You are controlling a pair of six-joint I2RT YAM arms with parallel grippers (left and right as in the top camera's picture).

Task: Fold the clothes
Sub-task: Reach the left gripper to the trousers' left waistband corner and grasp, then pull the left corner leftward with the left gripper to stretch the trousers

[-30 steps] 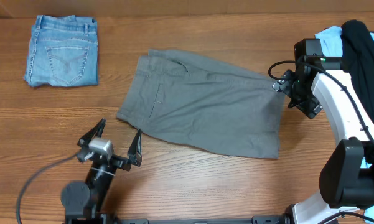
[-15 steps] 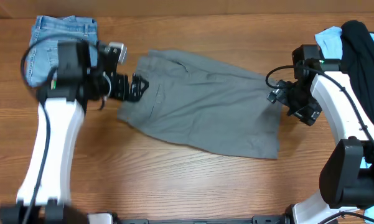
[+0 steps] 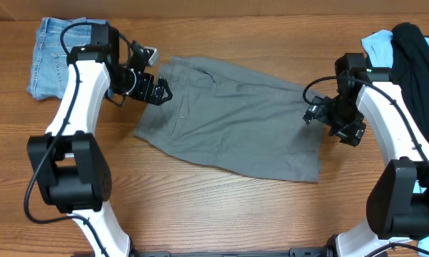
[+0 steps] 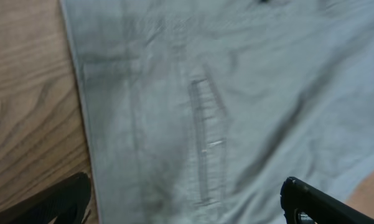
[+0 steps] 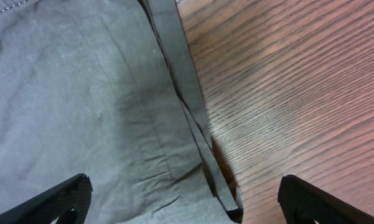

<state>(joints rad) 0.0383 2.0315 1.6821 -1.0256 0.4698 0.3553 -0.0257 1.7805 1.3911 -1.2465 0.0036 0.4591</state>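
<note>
Likely soft, limp grey shorts (image 3: 235, 118): pinch 9 and 3 o'clock edges with wide-spread, empty left gripper (image 3: 160, 91), right gripper (image 3: 310, 115).

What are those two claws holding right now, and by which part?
Nothing. The left gripper and the right gripper are both open, poised over opposite ends of the grey shorts.

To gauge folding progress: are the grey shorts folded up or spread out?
Spread: the grey shorts lie flat at full length, waistband to hem, no cross fold visible.
</note>
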